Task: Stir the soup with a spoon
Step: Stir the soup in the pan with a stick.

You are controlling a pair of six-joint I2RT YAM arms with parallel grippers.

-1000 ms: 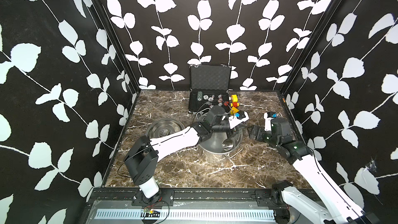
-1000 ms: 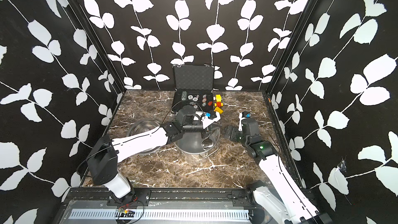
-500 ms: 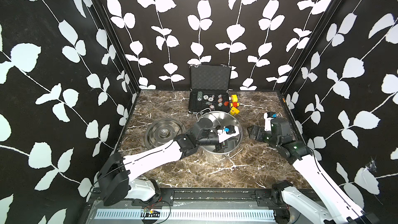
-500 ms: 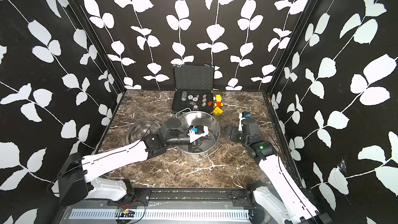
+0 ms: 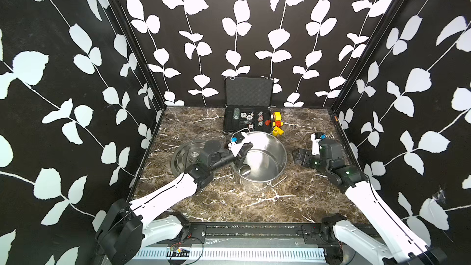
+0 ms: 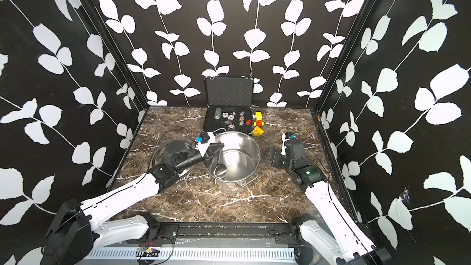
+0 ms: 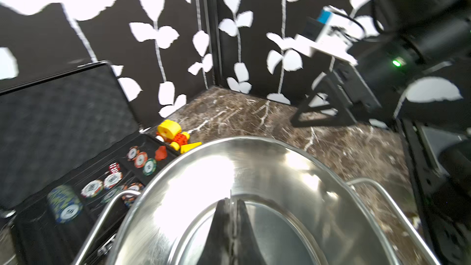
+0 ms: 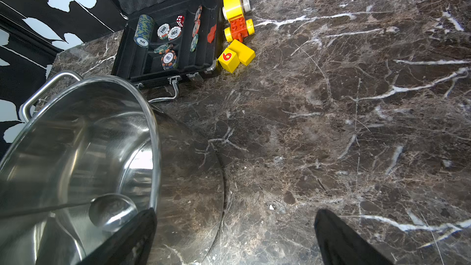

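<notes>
Grip: your left gripper [image 5: 240, 152] is clamped on the spoon [image 8: 112, 210] handle at the pot's [image 5: 279, 146] 9 o'clock rim, likely so the bowl reaches the floor | Spoon: inside pot, bowl down near 7 o'clock, long axis steep, handle rising to the jaws | Spare: your right gripper [image 5: 300, 158] gapes empty at pot's 3 o'clock, seemingly parked clear.

Silver pot [image 5: 279, 152], brown white-veined marble table [image 5: 254, 200], black white-leafed walls [image 5: 224, 54], yellow blocks [image 5: 277, 130]
</notes>
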